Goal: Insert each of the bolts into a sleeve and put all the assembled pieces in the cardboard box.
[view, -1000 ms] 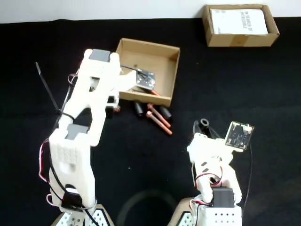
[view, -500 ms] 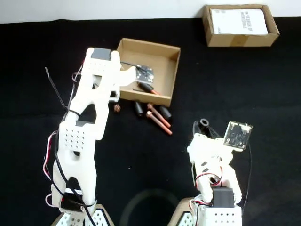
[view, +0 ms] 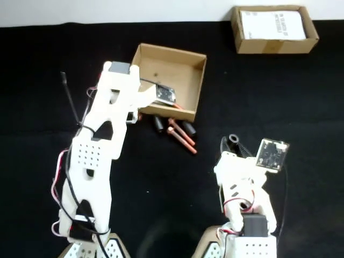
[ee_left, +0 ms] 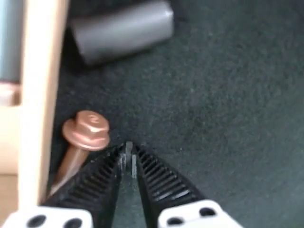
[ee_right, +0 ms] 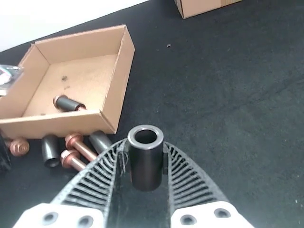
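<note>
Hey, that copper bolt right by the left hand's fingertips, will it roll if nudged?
Probably: the bolt has a round shank, so it should roll, likely curving around its wider flanged head. It looks like solid metal, so stiff and heavy for its size. The cardboard box wall beside it would likely stop it.

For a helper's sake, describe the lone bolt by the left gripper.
Find the open cardboard box in the middle of the black table. Sleeves and bolts lie outside its near wall. This copper bolt lies alone beside that wall, at the left gripper's tips; the other two bolts lie paired.
</note>
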`<control>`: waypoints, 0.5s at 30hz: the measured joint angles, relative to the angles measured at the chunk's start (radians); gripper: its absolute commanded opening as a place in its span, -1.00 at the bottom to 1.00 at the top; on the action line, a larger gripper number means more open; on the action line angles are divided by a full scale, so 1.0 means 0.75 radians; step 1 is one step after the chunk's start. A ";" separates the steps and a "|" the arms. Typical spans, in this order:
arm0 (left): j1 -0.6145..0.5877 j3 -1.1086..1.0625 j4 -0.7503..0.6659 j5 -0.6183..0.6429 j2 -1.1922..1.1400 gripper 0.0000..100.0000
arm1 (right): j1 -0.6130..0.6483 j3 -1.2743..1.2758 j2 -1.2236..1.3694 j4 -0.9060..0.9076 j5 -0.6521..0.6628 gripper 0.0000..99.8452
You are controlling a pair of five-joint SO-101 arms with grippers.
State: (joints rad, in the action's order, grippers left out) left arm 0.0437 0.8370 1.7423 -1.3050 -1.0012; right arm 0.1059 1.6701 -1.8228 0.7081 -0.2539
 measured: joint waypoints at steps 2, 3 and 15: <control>0.006 0.000 -0.006 0.094 0.014 -0.98 | 0.000 0.000 -0.002 -0.031 0.000 -0.99; 0.010 -0.002 -0.006 0.145 0.027 -0.98 | 0.000 0.000 -0.002 -0.041 0.000 -0.99; 0.016 -0.057 0.004 0.205 0.250 -0.84 | 0.000 0.000 -0.002 -0.037 0.000 -0.99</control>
State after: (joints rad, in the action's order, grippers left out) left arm 0.0560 0.7940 1.7453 -1.1515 -0.8140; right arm 0.1059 1.6701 -1.8243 0.6805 -0.2539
